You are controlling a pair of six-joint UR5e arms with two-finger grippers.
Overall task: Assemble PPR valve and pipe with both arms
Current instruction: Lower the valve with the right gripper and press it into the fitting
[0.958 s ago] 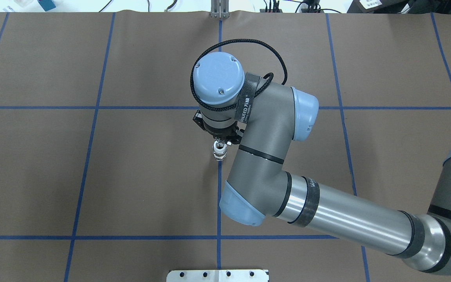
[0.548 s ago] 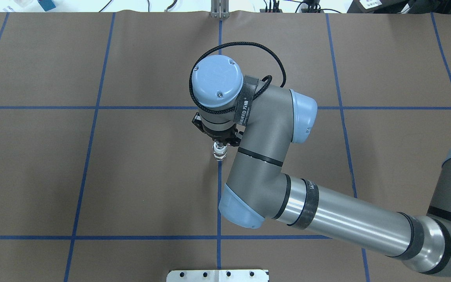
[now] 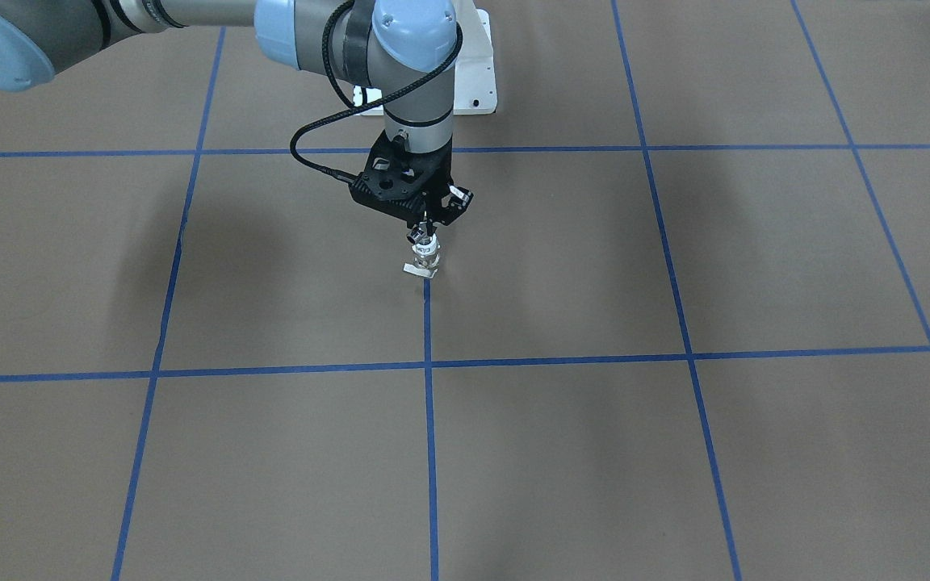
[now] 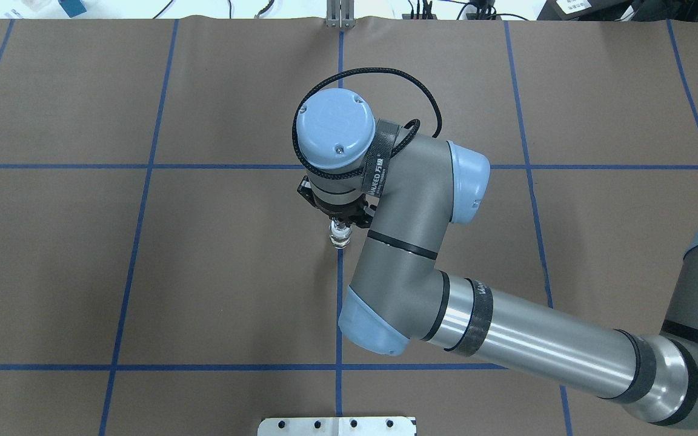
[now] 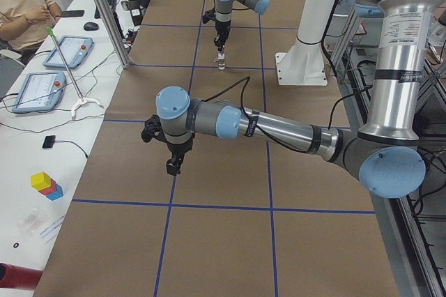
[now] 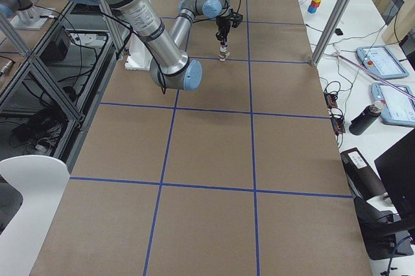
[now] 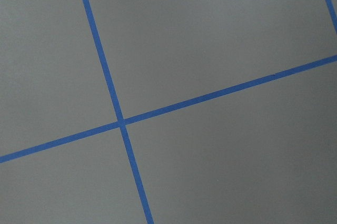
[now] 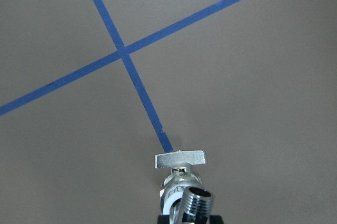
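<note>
A: Looking from the front, the right gripper (image 3: 425,228) has narrow jaws clamped on the PPR valve (image 3: 425,257), pipe (image 3: 416,236) joined at its top, near the middle of the bench (image 3: 675,452), well clear of every edge.
B: Overhead?
A: Same place; whether it touches down, I can't tell.
B: Left gripper (image 5: 171,164)?
A: Seen only from the side; can't tell its jaws.
B: Wrist view?
A: Handle tab (image 8: 180,158) level. I'd lower straight and release only once it rests.

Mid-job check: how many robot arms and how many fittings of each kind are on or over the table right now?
Robot arms: 2, the right arm and the left arm
PPR valve: 1
Pipe: 1
Total: 4
</note>
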